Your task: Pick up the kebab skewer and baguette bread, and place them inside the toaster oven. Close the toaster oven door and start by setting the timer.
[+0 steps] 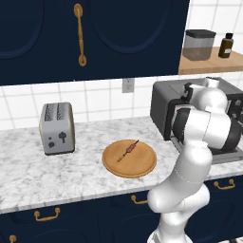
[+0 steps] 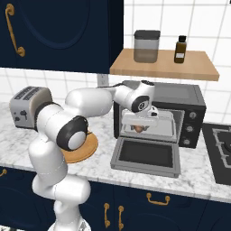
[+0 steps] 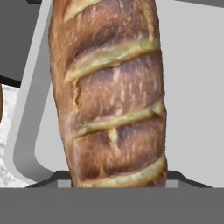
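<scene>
**Baguette at the mouth of the open toaster oven, skewer on the wooden plate**

Much is hidden. In the left base view the arm's white body covers most of the toaster oven (image 1: 163,107), so its cavity and the hand cannot be seen there. In the right base view the gripper (image 2: 140,127) sits inside the oven opening, and only a small brown patch of the baguette bread (image 2: 139,129) shows beneath the hand. The hand view is close on the loaf, whose ends are cut off at the top and bottom edges; the gripper fingers show in front of its lower end.

In the hand view the baguette bread (image 3: 111,94) runs lengthwise from bottom to top, its scored crust facing the camera, over a pale grey surface with a raised rim.

The kebab skewer (image 1: 128,150) lies flat on the round wooden plate (image 1: 142,168) on the marble counter (image 1: 28,171), pointing diagonally from near left to far right, between the silver toaster (image 1: 57,128) and the oven.

The arm rises from the base, bends at the elbow and reaches sideways, wrist turned down into the oven above the toaster oven door (image 2: 145,155), which lies folded down flat. The jaws stand wide and appear to be clasping the baguette, though the contact itself is out of sight.
</scene>
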Robot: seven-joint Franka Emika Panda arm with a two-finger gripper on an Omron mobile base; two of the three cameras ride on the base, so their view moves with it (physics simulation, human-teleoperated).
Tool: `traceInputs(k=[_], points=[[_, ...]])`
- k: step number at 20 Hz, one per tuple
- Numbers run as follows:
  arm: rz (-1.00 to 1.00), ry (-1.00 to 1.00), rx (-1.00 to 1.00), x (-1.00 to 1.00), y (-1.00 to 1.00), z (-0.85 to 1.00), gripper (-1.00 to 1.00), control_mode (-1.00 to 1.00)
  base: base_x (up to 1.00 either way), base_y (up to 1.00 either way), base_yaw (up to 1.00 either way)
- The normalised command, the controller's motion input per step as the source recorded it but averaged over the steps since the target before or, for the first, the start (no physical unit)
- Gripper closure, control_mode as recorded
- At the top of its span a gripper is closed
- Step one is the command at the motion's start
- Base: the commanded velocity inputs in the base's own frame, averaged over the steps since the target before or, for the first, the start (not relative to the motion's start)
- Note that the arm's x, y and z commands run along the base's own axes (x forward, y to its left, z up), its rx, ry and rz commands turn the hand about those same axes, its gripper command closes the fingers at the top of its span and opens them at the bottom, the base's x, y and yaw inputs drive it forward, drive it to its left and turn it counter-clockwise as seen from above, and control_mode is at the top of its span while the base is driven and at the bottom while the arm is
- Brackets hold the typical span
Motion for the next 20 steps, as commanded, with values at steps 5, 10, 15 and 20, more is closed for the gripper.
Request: traceInputs(k=[5,10,15,20], points=[[0.00,0.00,0.00,-0.06,0.00,0.00,-1.00,-1.00,0.00,0.00,0.00],[0.00,0.00,0.00,-0.19,-0.03,0.00,-1.00,-1.00,0.00,0.00,0.00],[0.00,-0.04,0.00,-0.42,0.03,0.37,-1.00,-1.00,0.00,0.00,0.00],[-0.09,-0.07,0.00,-1.00,0.69,0.25,-1.00,-1.00,0.00,0.00,0.00]])
